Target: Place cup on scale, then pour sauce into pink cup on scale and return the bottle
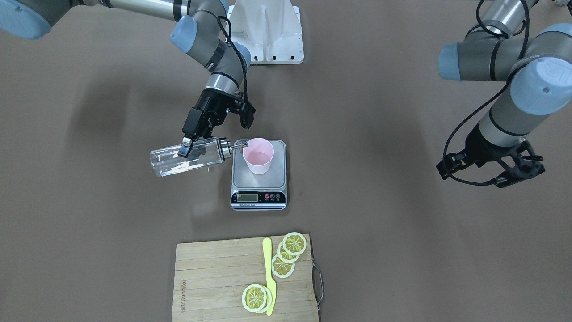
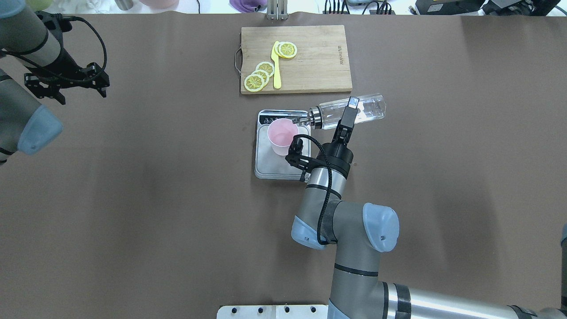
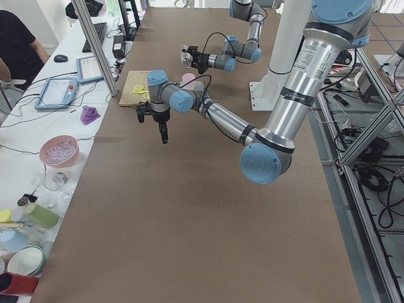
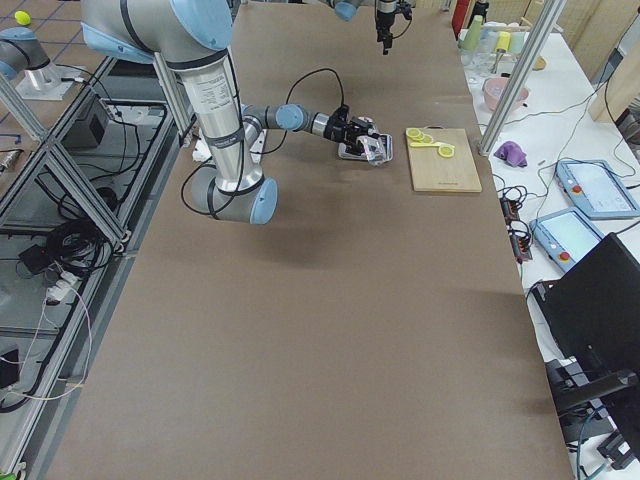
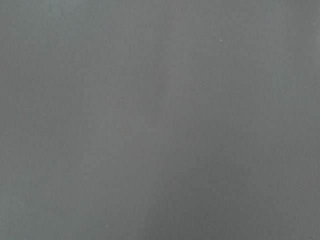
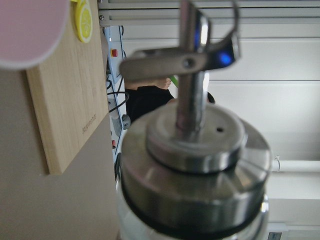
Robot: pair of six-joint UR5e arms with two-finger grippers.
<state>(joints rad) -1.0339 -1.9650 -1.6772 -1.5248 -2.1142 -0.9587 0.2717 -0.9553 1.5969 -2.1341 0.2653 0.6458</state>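
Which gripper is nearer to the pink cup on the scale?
The right. The right gripper holds the tilted bottle just beside the cup, with the spout at its rim. The left gripper hangs open far off on the cup's other side.

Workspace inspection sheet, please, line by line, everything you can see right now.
Surface: brown table, no spills seen.
Job's things: cup upright on scale; bottle tipped sideways, spout at cup's rim; no pour visible.
Clutter: board with lemon slices and yellow knife.
Grippers: right gripper shut on bottle; left gripper open, off to the side.
Cables: black cable on each wrist.
Surroundings: person and bowls by side bench.
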